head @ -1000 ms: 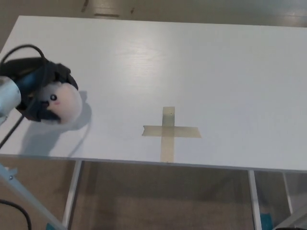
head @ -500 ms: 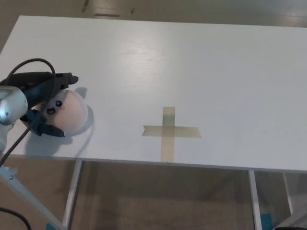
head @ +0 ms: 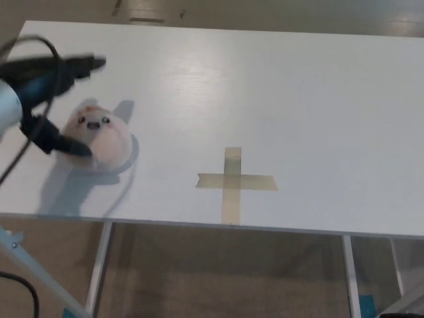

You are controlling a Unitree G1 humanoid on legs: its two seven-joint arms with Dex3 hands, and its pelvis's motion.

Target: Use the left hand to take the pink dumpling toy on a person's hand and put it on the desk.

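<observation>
toy: the pink dumpling toy (head: 101, 136) sits on the white desk (head: 278, 86) near its left, near edge, face turned toward the camera, a shadow beneath it on the desk.
left hand: the left hand (head: 50, 99) is spread wide around the toy's left side – one finger reaches out above and beyond it, another lies low at its near left flank, touching or just beside the plush; it grips nothing.
right hand: not in view.
person: no person's hand shows.
tape cross: a tape cross (head: 234, 180) lies on the desk to the right of the toy, well apart from it.
task stage: the toy looks delivered onto the desk, so the job seems all but finished, with only the hand left to clear.
handling: it looks soft, light and squashy – a plush that gives under a squeeze and won't break if dropped; its round body could roll or be nudged by a brushing finger.
where to hold: across the plump middle, thumb on one flank and fingers on the other.
</observation>
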